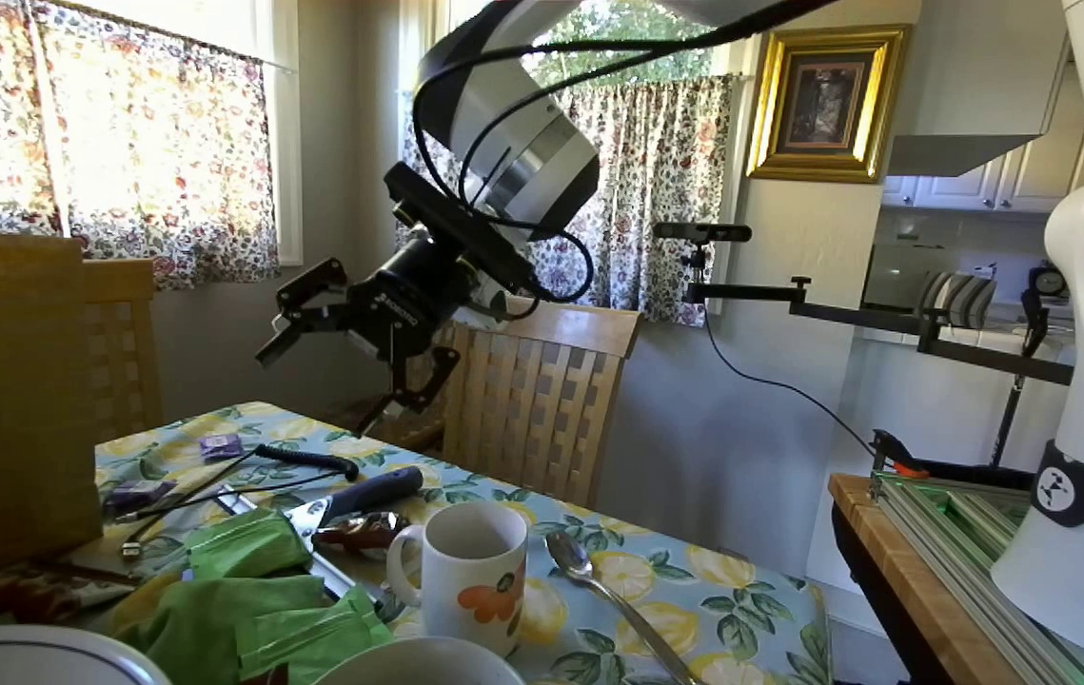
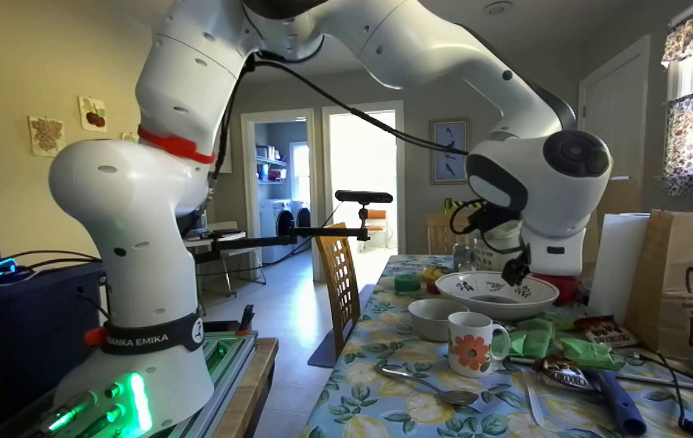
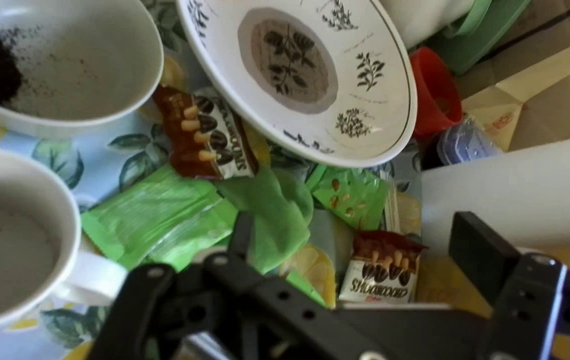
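In the wrist view, a Chocorooms packet [image 3: 382, 268] is framed between and well below the 2 spread fingers [image 3: 485, 256], beside a small green packet [image 3: 351, 195].

Free air separates the hand [image 1: 321, 385] from the table [image 1: 751, 609], where patterned bowl [image 3: 310, 125], floral mug [image 2: 469, 347] and paper bag [image 2: 687, 255] obstruct lateral passage.

Table [image 2: 358, 413], covered with a blue cloth [image 1: 732, 609] printed with lemons and leaves. Directly on it: white mug [image 2: 471, 347], orange flower; smaller bowl [image 2: 428, 325], plain white, just beside the mug; larger bowl [image 3: 310, 129], white, plant drawings; metal spoon [image 2: 437, 390], lying near the mug; green packets [image 3: 164, 215] and brown packets [image 3: 385, 267], loosely clustered; squeegee [image 2: 623, 404], blue handle, lying flat; two purple packets [image 1: 221, 447]; black coiled cable [image 1: 299, 458]; red cup [image 3: 427, 95]; paper bag [image 2: 681, 274], standing upright.
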You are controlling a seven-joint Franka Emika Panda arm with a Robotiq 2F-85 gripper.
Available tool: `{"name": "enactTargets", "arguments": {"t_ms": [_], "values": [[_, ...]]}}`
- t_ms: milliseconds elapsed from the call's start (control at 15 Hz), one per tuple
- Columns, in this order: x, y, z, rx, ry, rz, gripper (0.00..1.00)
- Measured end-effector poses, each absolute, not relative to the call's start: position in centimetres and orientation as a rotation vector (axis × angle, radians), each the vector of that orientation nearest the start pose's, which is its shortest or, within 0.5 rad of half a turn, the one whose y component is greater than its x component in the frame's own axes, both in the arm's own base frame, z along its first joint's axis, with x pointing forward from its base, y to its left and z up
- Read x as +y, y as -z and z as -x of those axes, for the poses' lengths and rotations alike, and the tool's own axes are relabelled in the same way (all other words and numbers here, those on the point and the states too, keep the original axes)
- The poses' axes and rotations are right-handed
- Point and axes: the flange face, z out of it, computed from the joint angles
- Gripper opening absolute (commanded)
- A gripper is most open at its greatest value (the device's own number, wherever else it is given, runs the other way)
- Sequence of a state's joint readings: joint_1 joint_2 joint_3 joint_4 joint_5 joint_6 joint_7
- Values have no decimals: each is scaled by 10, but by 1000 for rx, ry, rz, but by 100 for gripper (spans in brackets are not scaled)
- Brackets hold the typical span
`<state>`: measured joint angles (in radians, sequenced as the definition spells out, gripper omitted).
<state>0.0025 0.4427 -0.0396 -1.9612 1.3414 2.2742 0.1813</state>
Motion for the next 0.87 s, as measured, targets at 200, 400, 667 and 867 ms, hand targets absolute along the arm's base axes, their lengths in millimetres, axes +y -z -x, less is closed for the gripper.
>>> {"name": "enactTargets", "arguments": {"t_ms": [200,400,667,867], "values": [[14,-287,-614,1196,-292,1849,100],[15,-330,-609,1158,-345,1875,100],[15,-320,-609,1168,-356,1877,100],[15,-316,-609,1173,-360,1878,100]]}}
